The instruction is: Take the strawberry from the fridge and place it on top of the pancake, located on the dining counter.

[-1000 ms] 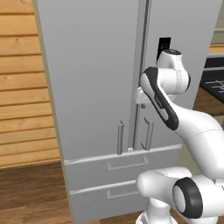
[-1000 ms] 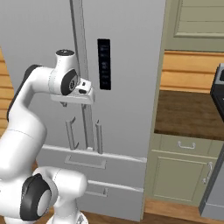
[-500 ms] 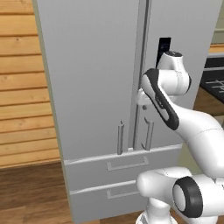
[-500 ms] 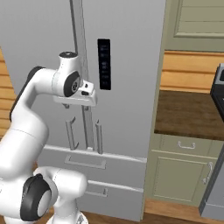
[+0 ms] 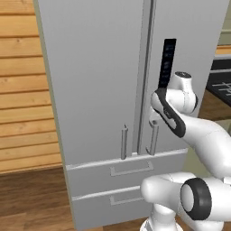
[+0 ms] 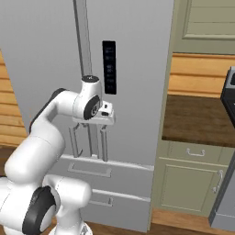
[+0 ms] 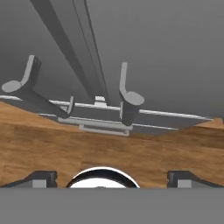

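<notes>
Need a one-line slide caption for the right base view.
Arm raised before the shut fridge, open hand just above the door handles; wall counter at right.

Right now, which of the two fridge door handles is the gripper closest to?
The right door's handle, the one on the side with the dark control panel. The open gripper hangs just above it; the left door's handle sits across the seam.

- Left base view looks from behind the arm's left, close on the closed fridge (image 5: 113, 90) front.
- Right base view faces the same doors from the right.
- Hand view looks down along the fridge doors, past both bar handles (image 7: 127, 94), to the wood floor (image 7: 109, 148).
</notes>
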Robot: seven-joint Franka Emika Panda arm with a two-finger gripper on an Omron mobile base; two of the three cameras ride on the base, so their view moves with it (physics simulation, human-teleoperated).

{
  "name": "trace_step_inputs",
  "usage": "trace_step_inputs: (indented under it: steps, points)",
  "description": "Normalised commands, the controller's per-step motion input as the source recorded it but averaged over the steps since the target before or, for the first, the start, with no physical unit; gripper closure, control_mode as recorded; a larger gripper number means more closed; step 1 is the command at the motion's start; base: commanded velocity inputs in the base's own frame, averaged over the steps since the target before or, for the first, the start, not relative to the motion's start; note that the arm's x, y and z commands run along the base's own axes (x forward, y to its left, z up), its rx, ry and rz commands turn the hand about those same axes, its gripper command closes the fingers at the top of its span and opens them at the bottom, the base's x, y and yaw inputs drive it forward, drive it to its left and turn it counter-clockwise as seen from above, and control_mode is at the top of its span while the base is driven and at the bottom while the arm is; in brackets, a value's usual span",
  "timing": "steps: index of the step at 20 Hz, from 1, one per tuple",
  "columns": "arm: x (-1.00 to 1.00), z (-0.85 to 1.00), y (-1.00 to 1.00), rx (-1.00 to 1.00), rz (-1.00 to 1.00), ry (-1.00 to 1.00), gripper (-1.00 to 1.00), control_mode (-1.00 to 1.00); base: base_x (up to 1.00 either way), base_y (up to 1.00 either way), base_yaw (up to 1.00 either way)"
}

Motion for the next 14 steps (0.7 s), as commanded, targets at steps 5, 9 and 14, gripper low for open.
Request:
trace_step_inputs:
  steps: [5,9,14]
  points:
    - [0.38,-0.28,-0.41,-0.01,0.03,-0.08,-1.00,-1.00,0.00,0.00,0.00]
    - [0.51,-0.43,0.04,-0.11,0.00,0.00,-1.00,-1.00,0.00,0.00,0.00]
    - [0.43,-0.35,0.06,-0.07,0.00,0.00,-1.00,-1.00,0.00,0.00,0.00]
